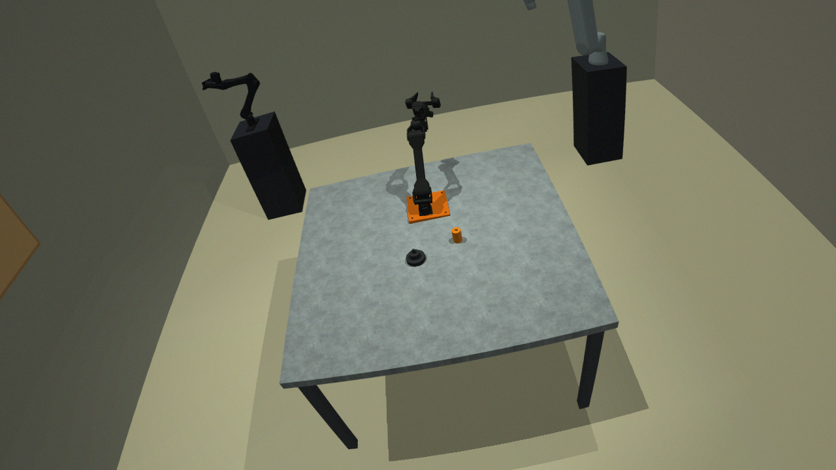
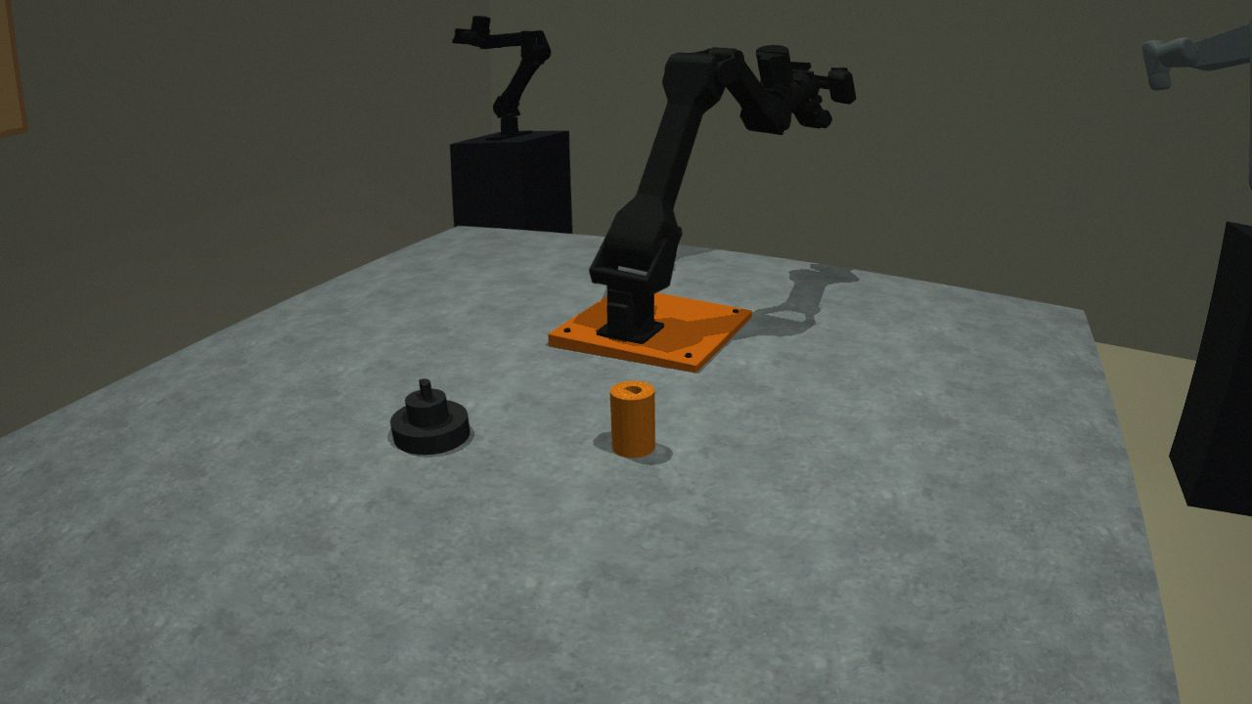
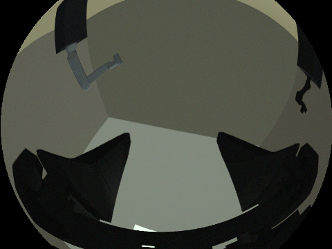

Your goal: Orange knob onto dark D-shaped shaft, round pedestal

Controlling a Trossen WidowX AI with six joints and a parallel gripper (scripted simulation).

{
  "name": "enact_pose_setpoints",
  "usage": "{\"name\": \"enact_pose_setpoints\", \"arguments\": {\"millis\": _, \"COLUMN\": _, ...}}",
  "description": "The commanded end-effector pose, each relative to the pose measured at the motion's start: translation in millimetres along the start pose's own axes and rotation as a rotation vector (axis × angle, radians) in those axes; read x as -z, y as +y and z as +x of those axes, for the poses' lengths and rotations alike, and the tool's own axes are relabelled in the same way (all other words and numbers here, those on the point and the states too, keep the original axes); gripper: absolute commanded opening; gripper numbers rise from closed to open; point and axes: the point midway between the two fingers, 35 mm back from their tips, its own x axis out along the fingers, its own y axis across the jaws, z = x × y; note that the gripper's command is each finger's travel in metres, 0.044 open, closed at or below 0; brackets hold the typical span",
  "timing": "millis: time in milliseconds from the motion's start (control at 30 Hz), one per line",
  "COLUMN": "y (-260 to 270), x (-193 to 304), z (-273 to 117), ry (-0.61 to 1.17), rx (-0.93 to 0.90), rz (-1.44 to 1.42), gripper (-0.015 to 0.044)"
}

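Knob [image 1: 456, 235] [image 2: 633, 419] w/ D-hole clear in ext. view, wrist view w/o knob

Background: a black arm [image 1: 252, 87] [image 2: 527, 63] [image 3: 303, 95], bent at its joints, stands on a dark plinth [image 1: 267, 169] [image 2: 510, 182] [image 3: 308, 57]; a pale grey arm [image 1: 582, 26] [image 2: 1212, 54] [image 3: 78, 70] is mounted on a second dark pedestal [image 1: 599, 111] [image 2: 1218, 385] [image 3: 71, 25], well apart from the first. An orange-brown panel [image 1: 14, 246] [image 2: 10, 74], partly cropped, appears at the picture edge in the top and exterior views.
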Motion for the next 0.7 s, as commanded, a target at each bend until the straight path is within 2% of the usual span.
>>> {"name": "enact_pose_setpoints", "arguments": {"millis": 0, "y": 0, "x": 0, "z": 0, "ry": 0.000, "rx": 0.000, "rz": 0.000, "gripper": 0.0426}}
{"name": "enact_pose_setpoints", "arguments": {"millis": 67, "y": 12, "x": -1, "z": 0, "ry": -0.014, "rx": -0.017, "rz": -0.014, "gripper": 0.0440}}
{"name": "enact_pose_setpoints", "arguments": {"millis": 367, "y": 155, "x": -17, "z": -10, "ry": -0.220, "rx": -0.198, "rz": -0.344, "gripper": 0.0440}}
{"name": "enact_pose_setpoints", "arguments": {"millis": 667, "y": 310, "x": -21, "z": -66, "ry": -0.528, "rx": -0.350, "rz": -0.711, "gripper": 0.0440}}
